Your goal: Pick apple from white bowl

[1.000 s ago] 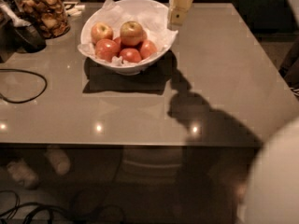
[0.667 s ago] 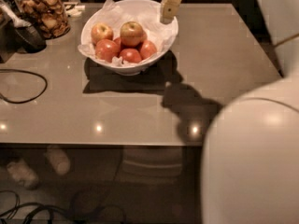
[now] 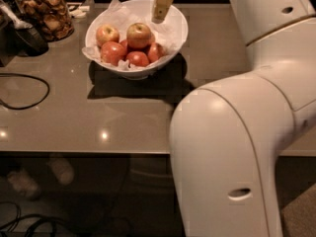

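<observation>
Far left corner: a glass jar (image 3: 44, 11) packed with brown snacks, with a black object (image 3: 27, 39) just beside it. A black cable (image 3: 24, 90) loops along the left edge.

On to the white bowl (image 3: 180, 36), close to the far edge, lined with crinkled white paper (image 3: 170, 31) and heaped with fruit. There's a smaller yellow-red apple (image 3: 107, 34) on its left side and red apples (image 3: 112, 52) along the front. The apple (image 3: 139, 35) sits on top of the pile, mid-bowl, stem dimple up. It's round, so no long axis to speak of.

My gripper (image 3: 159, 17) hangs just right of that apple, over the bowl's far right part; open or closed, I cannot tell. My arm (image 3: 237, 132) fills the right side and hides the near right corner. The tabletop (image 3: 123, 117) runs wide from the bowl to the near edge.
</observation>
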You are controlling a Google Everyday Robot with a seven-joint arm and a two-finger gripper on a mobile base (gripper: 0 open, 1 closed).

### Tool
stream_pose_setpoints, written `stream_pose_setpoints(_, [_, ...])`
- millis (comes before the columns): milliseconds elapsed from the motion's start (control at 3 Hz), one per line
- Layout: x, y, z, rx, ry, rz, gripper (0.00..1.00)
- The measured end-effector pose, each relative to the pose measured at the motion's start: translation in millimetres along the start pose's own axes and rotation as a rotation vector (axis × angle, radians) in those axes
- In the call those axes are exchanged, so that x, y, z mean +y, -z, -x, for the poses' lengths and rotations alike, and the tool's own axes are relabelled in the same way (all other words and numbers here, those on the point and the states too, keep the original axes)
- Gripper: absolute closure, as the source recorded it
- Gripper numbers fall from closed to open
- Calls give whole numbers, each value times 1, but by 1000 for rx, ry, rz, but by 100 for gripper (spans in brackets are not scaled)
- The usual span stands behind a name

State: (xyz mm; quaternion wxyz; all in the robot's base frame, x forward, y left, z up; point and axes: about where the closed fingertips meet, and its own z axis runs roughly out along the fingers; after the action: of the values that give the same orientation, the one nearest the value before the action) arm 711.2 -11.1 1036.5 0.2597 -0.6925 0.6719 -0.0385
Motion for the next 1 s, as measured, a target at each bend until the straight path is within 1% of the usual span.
stream_pose_setpoints(333, [-2,-16,7,-16,6,21,28])
stream_pose_setpoints(667, [-1,-28,11,-23,9,42,20])
stream_pose_setpoints(1000, [2,-39,14,-29,7,66,15])
